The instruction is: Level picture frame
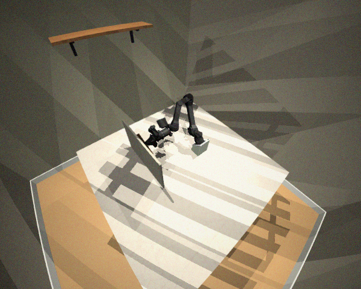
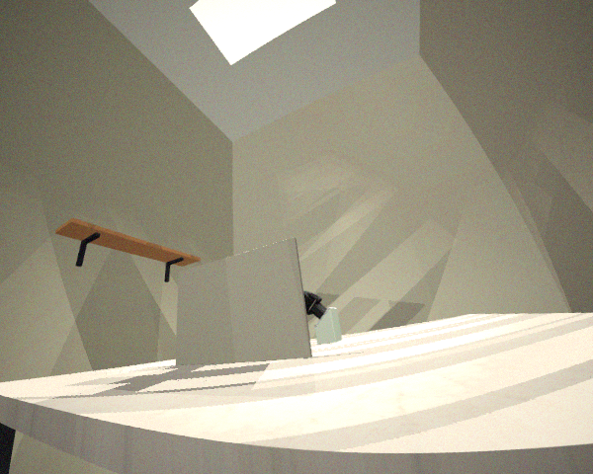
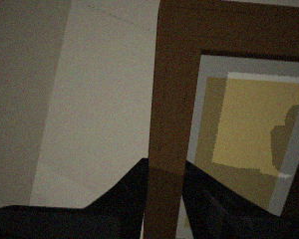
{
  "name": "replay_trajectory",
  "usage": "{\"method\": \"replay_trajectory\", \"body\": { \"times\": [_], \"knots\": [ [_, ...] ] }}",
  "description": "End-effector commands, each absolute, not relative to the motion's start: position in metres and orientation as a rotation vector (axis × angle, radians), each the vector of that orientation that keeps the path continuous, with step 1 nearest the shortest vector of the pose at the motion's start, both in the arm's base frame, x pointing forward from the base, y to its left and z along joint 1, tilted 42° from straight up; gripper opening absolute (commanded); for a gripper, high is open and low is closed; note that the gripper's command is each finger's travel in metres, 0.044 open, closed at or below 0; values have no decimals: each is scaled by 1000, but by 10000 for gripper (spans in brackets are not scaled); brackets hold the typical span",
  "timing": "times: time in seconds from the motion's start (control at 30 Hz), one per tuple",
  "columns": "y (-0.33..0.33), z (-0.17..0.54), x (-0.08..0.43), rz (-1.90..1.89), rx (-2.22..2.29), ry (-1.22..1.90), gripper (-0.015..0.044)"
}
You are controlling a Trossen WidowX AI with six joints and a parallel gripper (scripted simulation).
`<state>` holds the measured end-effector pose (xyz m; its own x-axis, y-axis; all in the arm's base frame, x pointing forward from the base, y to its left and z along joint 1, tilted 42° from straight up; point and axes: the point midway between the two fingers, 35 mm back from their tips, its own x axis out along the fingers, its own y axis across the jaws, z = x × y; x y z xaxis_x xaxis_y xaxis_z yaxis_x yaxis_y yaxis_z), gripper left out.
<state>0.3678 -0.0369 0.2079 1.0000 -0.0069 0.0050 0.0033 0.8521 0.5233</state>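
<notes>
Tool: here the tool [image 1: 147,144] [image 3: 163,165] is pinching the picture frame [image 1: 139,136] [image 3: 171,100] by a side rail, one finger sitting outside the edge, the other reaching over the inner side.
Rail: its long axis is running up the wrist view from between the fingertips, leaning a little; the top rail is crossing at the upper right.
Picture: the yellow print [image 3: 254,115] is lying to the right of the tool in that view, so the frame's bulk, and presumably the hidden screw, is waiting on that side. That is the relation the coming shift is turning on.
Panel: the frame is sitting against the arm-facing side of the upright panel [image 1: 143,152] [image 2: 245,306]; the exterior view is showing only the panel's back.
Level: nobody is reading the tilt surely from these angles; which side is standing high, we cannot tell.
Next: the move is probably calling for a slight lift, one notch toward the high side, then release; too small a lift would be risking a snag.
Arm: the black arm [image 1: 191,113] [image 2: 314,304] is folding over from its pale green block [image 1: 201,148] [image 2: 329,326] on the tabletop [image 1: 205,201] [image 2: 337,408].
Shelf: well beyond, a wooden shelf [image 1: 100,31] [image 2: 127,243] is hanging on the room wall.
</notes>
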Motion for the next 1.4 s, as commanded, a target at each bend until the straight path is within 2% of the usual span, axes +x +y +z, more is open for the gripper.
{"method": "replay_trajectory", "body": {
  "times": [0.0, 1.37],
  "knots": [
    [-35, 209, 368, 8, 553, -12, 0],
    [-41, 206, 368, 0, 650, -8, 0]
  ]
}}
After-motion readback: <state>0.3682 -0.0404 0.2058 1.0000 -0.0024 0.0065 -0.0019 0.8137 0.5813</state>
